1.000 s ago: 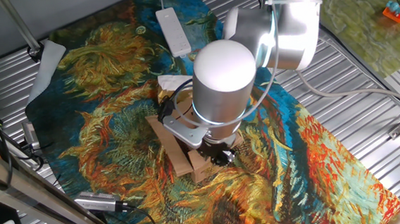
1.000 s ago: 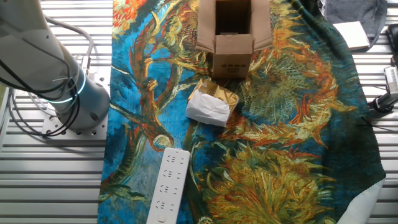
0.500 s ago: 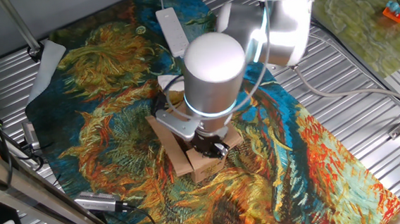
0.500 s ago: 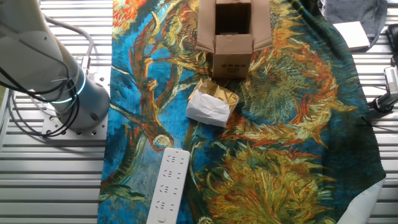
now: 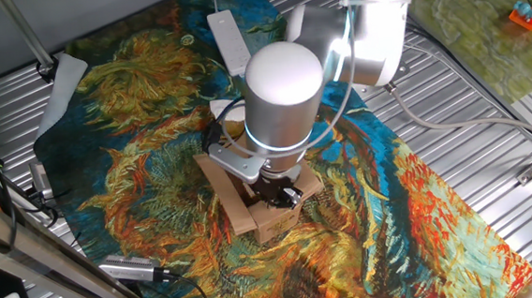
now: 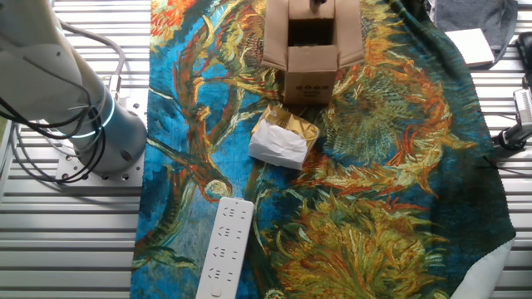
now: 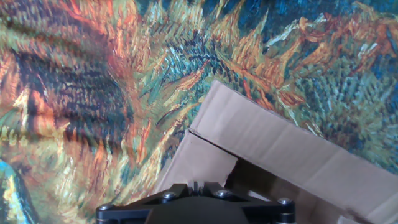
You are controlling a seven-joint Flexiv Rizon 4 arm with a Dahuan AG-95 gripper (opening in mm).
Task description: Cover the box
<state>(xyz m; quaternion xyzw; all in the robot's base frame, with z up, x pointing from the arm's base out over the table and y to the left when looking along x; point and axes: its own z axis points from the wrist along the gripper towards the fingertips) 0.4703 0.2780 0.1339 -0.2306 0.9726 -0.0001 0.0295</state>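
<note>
Black metal at the bottom edge of the hand view is all that is seen there of the two-finger gripper [image 5: 278, 191], so whether its fingers are spread or pressed together cannot be told. It is poised right over the small brown corrugated cardboard box [image 6: 311, 51], whose flaps are seen folded outward and whose top is open. In the hand view one long flap [image 7: 292, 149] is stretched out across the cloth. A row of small dark printed marks is seen on the box's front wall in the other fixed view, too small to be read. The box is set on a painted cloth of blue, orange and yellow sunflower swirls [image 6: 399, 191]. Just beside the box lies a crumpled white-and-tan paper packet [image 6: 283, 141], and farther off a white power strip [image 6: 223, 247], on which no lettering can be made out.
</note>
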